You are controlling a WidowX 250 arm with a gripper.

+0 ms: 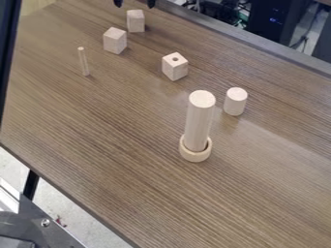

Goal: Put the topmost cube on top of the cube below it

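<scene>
Cube (136,22), topmost | just below spread pincer (134,3) in view | apart

Holed block (175,69), short cyl. (235,102) nr. tall cyl. (198,120) upright w/in ring (195,155); thin dowel (84,61) on tbl. (97,126)

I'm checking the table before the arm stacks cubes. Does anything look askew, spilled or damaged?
Nothing stands out. The tall cylinder stands in its ring, the thin dowel appears upright, and the hole atop the cube nearest the camera looks neat, probably deliberate.
</scene>
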